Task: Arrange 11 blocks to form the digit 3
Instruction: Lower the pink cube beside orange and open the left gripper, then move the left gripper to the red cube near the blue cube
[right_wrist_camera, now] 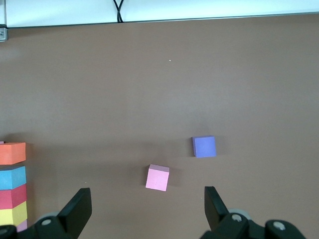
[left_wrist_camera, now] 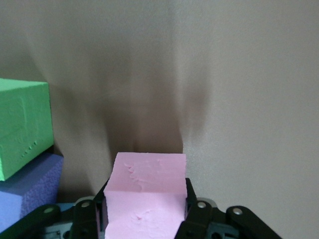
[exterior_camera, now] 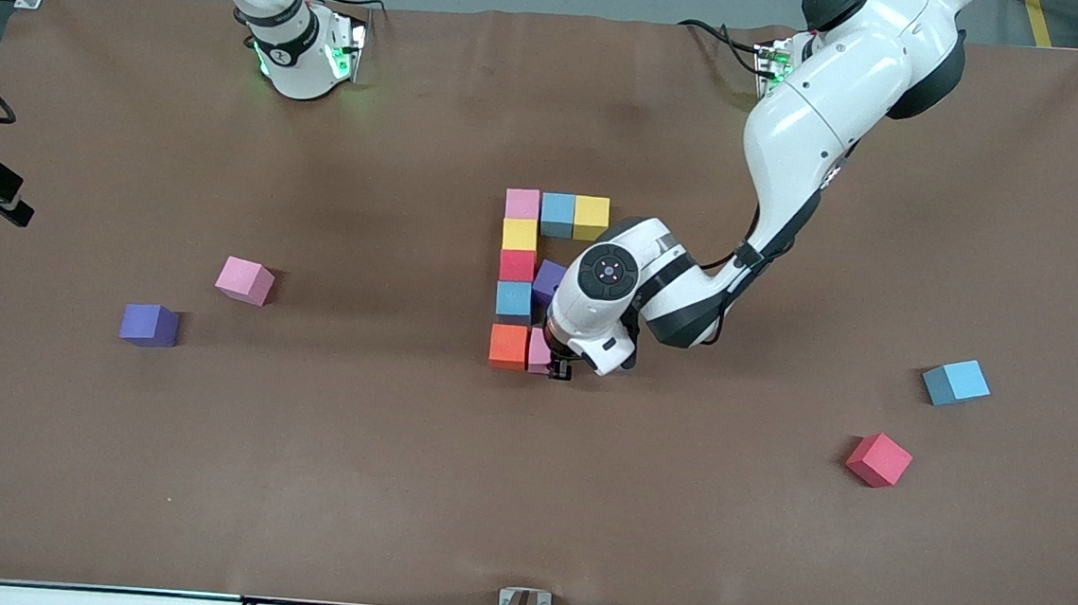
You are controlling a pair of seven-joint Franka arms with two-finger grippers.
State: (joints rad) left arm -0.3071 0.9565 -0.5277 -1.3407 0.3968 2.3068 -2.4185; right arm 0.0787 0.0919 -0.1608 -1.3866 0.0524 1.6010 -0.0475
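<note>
Green block [left_wrist_camera: 22, 127], left wrist only.

1. You are looking at a brown table [exterior_camera: 299, 476].
2. Near its middle a row of pink block [exterior_camera: 522, 204], blue block [exterior_camera: 557, 214] and yellow block [exterior_camera: 590, 217] lies edge to edge.
3. From the pink one a column comes toward the front camera: second yellow block [exterior_camera: 519, 235], red block [exterior_camera: 517, 266], second blue block [exterior_camera: 513, 301], orange block [exterior_camera: 507, 346].
4. Toward the right arm's end lie a loose pink block [exterior_camera: 244, 280] and a purple block [exterior_camera: 148, 325].
5. Toward the left arm's end lie a light blue block [exterior_camera: 956, 382] and a loose red block [exterior_camera: 878, 459].
</note>
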